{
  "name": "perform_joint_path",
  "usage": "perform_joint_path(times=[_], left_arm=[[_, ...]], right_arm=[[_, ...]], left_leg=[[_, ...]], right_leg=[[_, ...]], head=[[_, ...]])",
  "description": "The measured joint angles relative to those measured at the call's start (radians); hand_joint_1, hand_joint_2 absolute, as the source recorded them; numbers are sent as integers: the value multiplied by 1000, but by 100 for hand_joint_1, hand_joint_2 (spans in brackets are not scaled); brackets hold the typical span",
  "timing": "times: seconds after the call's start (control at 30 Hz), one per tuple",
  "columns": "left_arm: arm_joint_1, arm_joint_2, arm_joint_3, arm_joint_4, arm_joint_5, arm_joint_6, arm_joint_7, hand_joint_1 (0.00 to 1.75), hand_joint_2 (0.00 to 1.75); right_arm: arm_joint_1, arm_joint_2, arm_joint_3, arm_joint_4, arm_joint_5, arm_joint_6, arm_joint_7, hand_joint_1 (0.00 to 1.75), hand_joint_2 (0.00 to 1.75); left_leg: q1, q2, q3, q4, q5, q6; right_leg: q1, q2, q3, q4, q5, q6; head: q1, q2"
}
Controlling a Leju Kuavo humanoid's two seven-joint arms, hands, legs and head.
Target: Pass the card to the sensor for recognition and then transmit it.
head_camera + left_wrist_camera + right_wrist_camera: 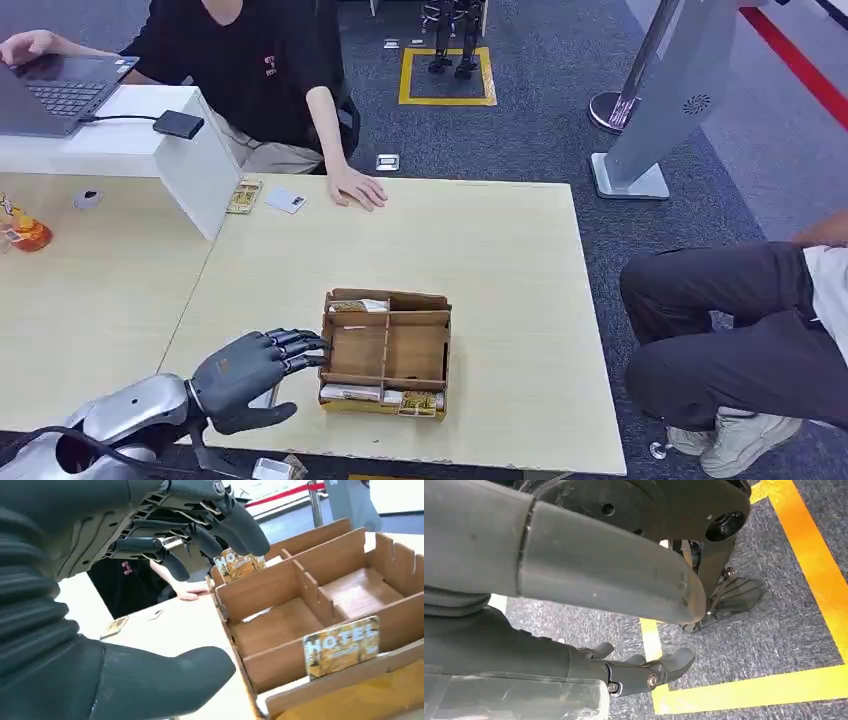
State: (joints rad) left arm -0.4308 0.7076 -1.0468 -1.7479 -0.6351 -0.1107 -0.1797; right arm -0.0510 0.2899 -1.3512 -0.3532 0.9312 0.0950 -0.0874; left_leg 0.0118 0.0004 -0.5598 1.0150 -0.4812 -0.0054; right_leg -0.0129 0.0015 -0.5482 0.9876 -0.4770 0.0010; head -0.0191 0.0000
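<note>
left hand (250, 375) hovers beside the wooden box (385, 352), fingers spread wide, holding nothing; right hand (644, 672) hangs open over floor. the hotel card (341, 646) stands in the box's near slot; thick fingers may jam against the divider or knock it flat

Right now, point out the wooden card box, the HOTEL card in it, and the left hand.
wooden card box (415, 350), head view, on the bare floor of its middle compartment.
HOTEL card (341, 646), left wrist view, on the printed face of the upright card.
left hand (247, 372), head view, on the back of the hand.
</note>
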Motion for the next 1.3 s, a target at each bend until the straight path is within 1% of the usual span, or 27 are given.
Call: perform_joint_path(times=[0.17, 0.3, 0.4, 0.43, 0.47, 0.6, 0.67, 0.77, 0.8, 0.83, 0.87, 0.9, 0.97, 1.07, 1.1, 1.17, 1.2, 1.3], left_arm=[[65, -6, 0, -10, -21, 45, 12, 42, 175], [106, -14, 0, -18, -35, 59, 15, 40, 175], [127, -18, 0, -21, -39, 66, 19, 44, 175], [131, -19, 0, -22, -43, 68, 21, 40, 175], [137, -19, 0, -22, -46, 69, 21, 42, 175], [164, -26, 0, -26, -66, 96, 44, 42, 175], [189, -43, 2, -26, -87, 127, 57, 42, 175], [243, -92, 13, -26, -133, 187, 79, 44, 175], [255, -105, 16, -26, -144, 197, 83, 38, 175], [268, -118, 19, -26, -153, 208, 88, 37, 175], [279, -131, 22, -26, -161, 217, 91, 30, 175], [288, -144, 25, -26, -164, 224, 93, 33, 175], [307, -168, 30, -26, -171, 232, 95, 33, 175], [315, -191, 39, -18, -161, 240, 70, 35, 175], [315, -195, 42, -15, -156, 242, 60, 38, 175], [322, -209, 55, -7, -151, 242, 39, 37, 175], [325, -217, 61, -2, -149, 242, 32, 33, 175], [331, -240, 69, 9, -149, 243, 23, 31, 175]], right_arm=[[0, 0, -3, -1, -13, 2, 5, 0, 0], [1, 1, -9, -3, -16, 3, 6, 0, 0], [1, 2, -15, -6, -21, 6, 8, 0, 0], [1, 3, -16, -7, -23, 6, 8, 0, 0], [1, 3, -17, -8, -23, 7, 8, 0, 0], [1, 6, -21, -14, -34, 13, 11, 0, 0], [2, 12, -25, -24, -39, 17, 15, 0, 0], [6, 27, -31, -45, -49, 24, 26, 0, 0], [6, 31, -33, -52, -52, 27, 29, 0, 0], [7, 36, -34, -60, -53, 31, 29, 0, 0], [8, 40, -36, -65, -53, 33, 31, 0, 0], [8, 42, -38, -70, -53, 34, 31, 0, 0], [9, 47, -42, -76, -54, 35, 31, 0, 0], [10, 53, -44, -84, -56, 35, 31, 0, 0], [10, 53, -45, -85, -57, 35, 31, 0, 0], [10, 55, -46, -87, -62, 35, 31, 0, 0], [10, 55, -47, -87, -63, 35, 31, 0, 0], [10, 56, -48, -88, -65, 34, 31, 0, 0]], left_leg=[[0, 0, 0, 0, 0, 0], [0, 0, 0, 0, 0, 0], [0, 0, 0, 0, 0, 0], [0, 0, 0, 0, 0, 0], [0, 0, 0, 0, 0, 0], [0, 0, 0, 0, 0, 0], [0, 0, 0, 0, 0, 0], [0, 0, 0, 0, 0, 0], [0, 0, 0, 0, 0, 0], [0, 0, 0, 0, 0, 0], [0, 0, 0, 0, 0, 0], [0, 0, 0, 0, 0, 0], [0, 0, 0, 0, 0, 0], [0, 0, 0, 0, 0, 0], [0, 0, 0, 0, 0, 0], [0, 0, 0, 0, 0, 0], [0, 0, 0, 0, 0, 0], [0, 0, 0, 0, 0, 0]], right_leg=[[0, 0, 0, 0, 0, 0], [0, 0, 0, 0, 0, 0], [0, 0, 0, 0, 0, 0], [0, 0, 0, 0, 0, 0], [0, 0, 0, 0, 0, 0], [0, 0, 0, 0, 0, 0], [0, 0, 0, 0, 0, 0], [0, 0, 0, 0, 0, 0], [0, 0, 0, -1, 0, 0], [0, 0, 0, -1, 0, 0], [0, 0, 0, -1, 0, 0], [0, 0, 0, -1, 0, 0], [0, 0, 0, -1, 0, 0], [0, 0, 0, -1, 0, 0], [0, 0, 0, -1, 0, 0], [0, 0, 0, -1, 0, 0], [0, 0, 0, -1, 0, 0], [0, 0, 1, 0, 0, 0]], head=[[0, 0], [0, 0], [0, 0], [0, 0], [0, 0], [0, 0], [0, 0], [0, 0], [0, 0], [0, 0], [0, 0], [0, 0], [0, 0], [0, 0], [0, 0], [0, 0], [0, 0], [0, 0]])
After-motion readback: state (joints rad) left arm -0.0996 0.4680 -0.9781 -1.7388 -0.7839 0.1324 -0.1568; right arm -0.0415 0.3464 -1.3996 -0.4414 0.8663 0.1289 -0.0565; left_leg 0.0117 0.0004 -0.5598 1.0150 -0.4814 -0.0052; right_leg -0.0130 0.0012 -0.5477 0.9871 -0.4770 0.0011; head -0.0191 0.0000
